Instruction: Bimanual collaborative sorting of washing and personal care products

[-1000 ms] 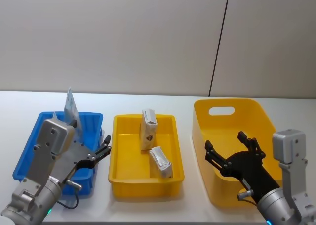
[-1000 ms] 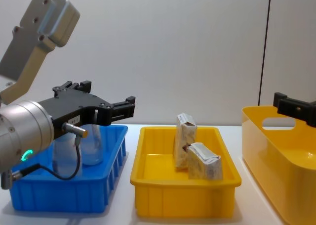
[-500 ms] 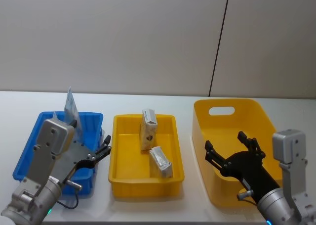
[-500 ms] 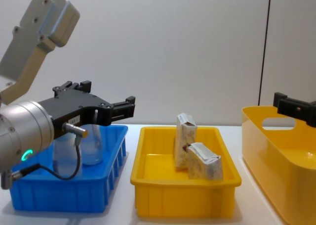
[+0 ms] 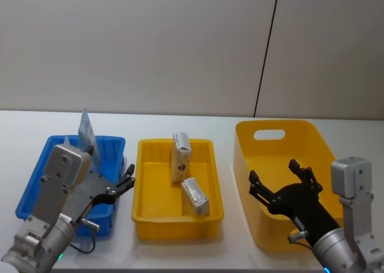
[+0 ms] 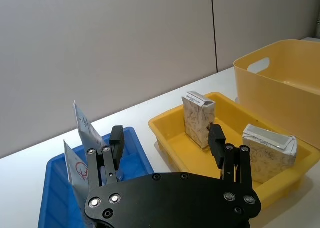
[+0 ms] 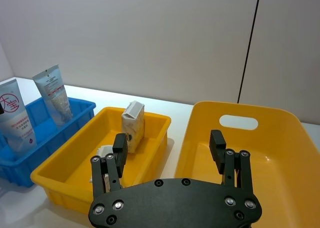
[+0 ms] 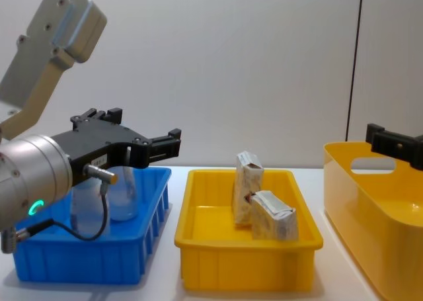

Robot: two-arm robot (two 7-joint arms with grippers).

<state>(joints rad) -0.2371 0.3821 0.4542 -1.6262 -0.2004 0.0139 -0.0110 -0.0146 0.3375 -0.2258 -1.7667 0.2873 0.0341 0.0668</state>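
Bare white table (image 5: 180, 126) runs behind three bins set side by side with narrow gaps between them. Left gripper (image 5: 127, 180) hovers over the near right corner of the blue bin (image 5: 33, 183), its jaws spread apart and pointing toward the middle tray. Two tall squeeze tubes (image 7: 52, 92) stand upright in this blue bin, behind the gripper. Right gripper (image 5: 275, 176) hangs above the near left part of the large yellow bin (image 5: 300, 142), jaws also spread wide. In the shallow yellow tray (image 5: 177, 228), between both grippers, one beige pack (image 5: 180, 158) stands upright and a second pack (image 5: 195, 196) lies just in front of it.
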